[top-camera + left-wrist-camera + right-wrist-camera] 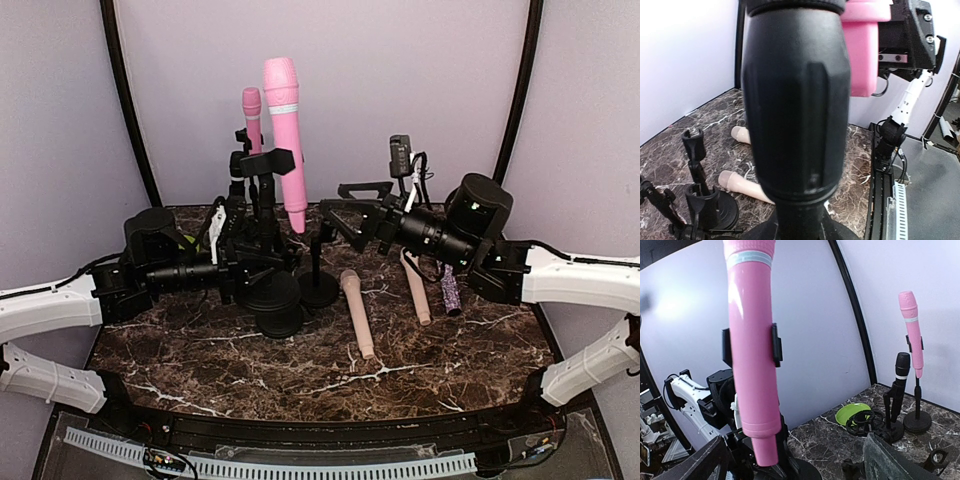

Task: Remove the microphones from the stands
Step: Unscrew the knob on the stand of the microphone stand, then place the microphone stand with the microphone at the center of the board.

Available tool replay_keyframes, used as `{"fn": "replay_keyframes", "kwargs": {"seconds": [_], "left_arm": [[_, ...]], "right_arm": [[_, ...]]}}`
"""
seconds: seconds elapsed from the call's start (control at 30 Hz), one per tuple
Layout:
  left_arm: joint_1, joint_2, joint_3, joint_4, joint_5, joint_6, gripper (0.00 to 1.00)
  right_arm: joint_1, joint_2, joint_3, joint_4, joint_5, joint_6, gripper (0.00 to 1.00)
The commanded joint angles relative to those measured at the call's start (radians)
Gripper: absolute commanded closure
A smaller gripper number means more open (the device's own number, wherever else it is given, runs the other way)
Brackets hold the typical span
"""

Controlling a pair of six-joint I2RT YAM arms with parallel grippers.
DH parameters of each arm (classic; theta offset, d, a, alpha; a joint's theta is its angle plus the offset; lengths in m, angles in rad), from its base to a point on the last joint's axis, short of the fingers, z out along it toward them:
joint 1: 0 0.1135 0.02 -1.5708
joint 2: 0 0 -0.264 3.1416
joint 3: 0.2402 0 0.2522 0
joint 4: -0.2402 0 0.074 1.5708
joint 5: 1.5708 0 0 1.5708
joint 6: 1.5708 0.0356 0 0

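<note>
A large pink microphone stands upright in the black clip of a stand at the table's middle. My left gripper is shut on the stand's lower post. That post fills the left wrist view, with the pink microphone above it. My right gripper is open just right of the microphone's lower end, not touching it. In the right wrist view the microphone rises ahead of the spread fingers, held by the clip.
A smaller pink microphone on its own stand is behind. A second low stand, two beige microphones and a purple one lie right of centre. A green dish and black microphone sit at the back.
</note>
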Motion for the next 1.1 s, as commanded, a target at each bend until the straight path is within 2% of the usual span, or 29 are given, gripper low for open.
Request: {"fn": "replay_keyframes", "kwargs": {"seconds": [0.0, 0.2, 0.33, 0.53, 0.7, 0.8, 0.97, 1.07], "left_arm": [[0.004, -0.018, 0.012, 0.04, -0.121, 0.026, 1.0], [0.001, 0.0, 0.009, 0.048, -0.096, 0.022, 1.0], [-0.016, 0.008, -0.005, 0.078, -0.047, 0.042, 1.0], [-0.067, 0.019, -0.005, 0.068, -0.054, 0.091, 1.0], [-0.098, 0.028, -0.004, 0.057, -0.056, 0.134, 1.0], [-0.106, 0.032, -0.005, 0.054, -0.059, 0.15, 1.0], [-0.118, 0.043, -0.006, 0.054, -0.055, 0.165, 1.0], [-0.125, 0.064, -0.008, 0.056, -0.052, 0.179, 1.0]], "right_arm": [[-0.005, -0.02, 0.011, -0.005, 0.094, -0.005, 0.03], [-0.005, -0.004, 0.035, 0.003, 0.088, -0.011, 0.01], [-0.007, 0.014, 0.107, -0.075, 0.093, -0.023, 0.01], [-0.011, 0.075, 0.248, -0.223, -0.041, -0.067, 0.01], [-0.011, 0.116, 0.296, -0.258, -0.086, -0.071, 0.03], [-0.011, 0.113, 0.291, -0.25, -0.108, -0.071, 0.15], [-0.014, 0.08, 0.238, -0.205, -0.148, -0.061, 0.43], [-0.018, 0.056, 0.186, -0.166, -0.195, -0.054, 0.57]]}}
